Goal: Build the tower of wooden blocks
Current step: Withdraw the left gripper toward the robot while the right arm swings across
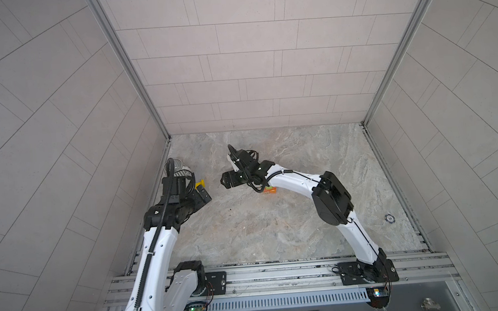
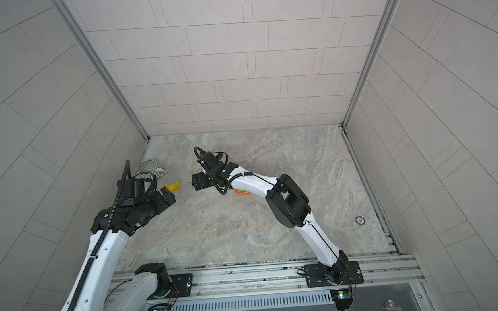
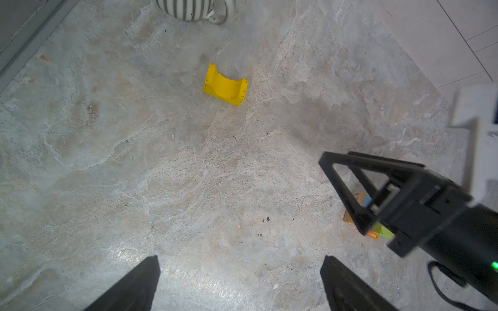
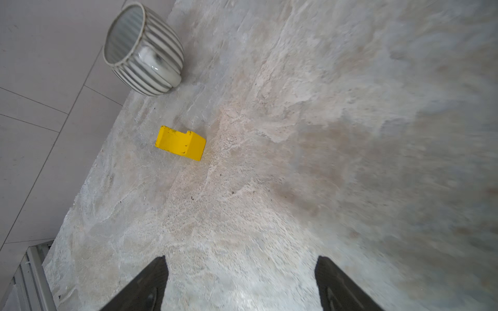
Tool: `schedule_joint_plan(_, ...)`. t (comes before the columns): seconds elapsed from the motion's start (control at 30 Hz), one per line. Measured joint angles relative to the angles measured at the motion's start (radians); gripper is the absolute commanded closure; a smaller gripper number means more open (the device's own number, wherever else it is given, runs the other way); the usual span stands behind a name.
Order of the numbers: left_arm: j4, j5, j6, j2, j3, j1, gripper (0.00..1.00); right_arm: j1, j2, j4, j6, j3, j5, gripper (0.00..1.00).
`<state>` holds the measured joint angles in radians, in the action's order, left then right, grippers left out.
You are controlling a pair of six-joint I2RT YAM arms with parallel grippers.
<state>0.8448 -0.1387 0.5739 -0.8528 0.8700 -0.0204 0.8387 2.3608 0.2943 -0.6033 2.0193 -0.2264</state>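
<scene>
While the left gripper (image 3: 241, 259) and the right gripper (image 4: 241, 258) both stand with jaws spread and empty, the yellow arch (image 3: 225, 84) lies loose on the table (image 2: 246, 236), at about ten o'clock from its middle in both top views. The left gripper sits at the arch's seven o'clock and the right at its three o'clock. The block stack (image 2: 241, 192) stands beyond at three o'clock, under the right arm (image 2: 255, 182). Converging jaws could collide, the arm could topple the stack, or a nudge could skid the arch toward the striped mug (image 4: 145, 51) at its eleven o'clock.
</scene>
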Motion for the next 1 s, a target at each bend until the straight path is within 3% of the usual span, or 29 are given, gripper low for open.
schedule_joint_plan(0.23, -0.002, 0.001, -0.008, 0.108, 0.000, -0.001, 0.00, 0.045, 0.297, -0.063, -0.061, 0.354, -0.002, 0.20)
schedule_joint_plan(0.53, -0.010, 0.001, -0.010, 0.126, -0.010, -0.001, 0.00, 0.094, 0.431, -0.167, -0.126, 0.459, 0.074, 0.29)
schedule_joint_plan(1.0, -0.011, 0.001, -0.010, 0.152, -0.017, -0.001, 0.00, 0.103, 0.532, -0.156, -0.140, 0.611, 0.243, 0.55)
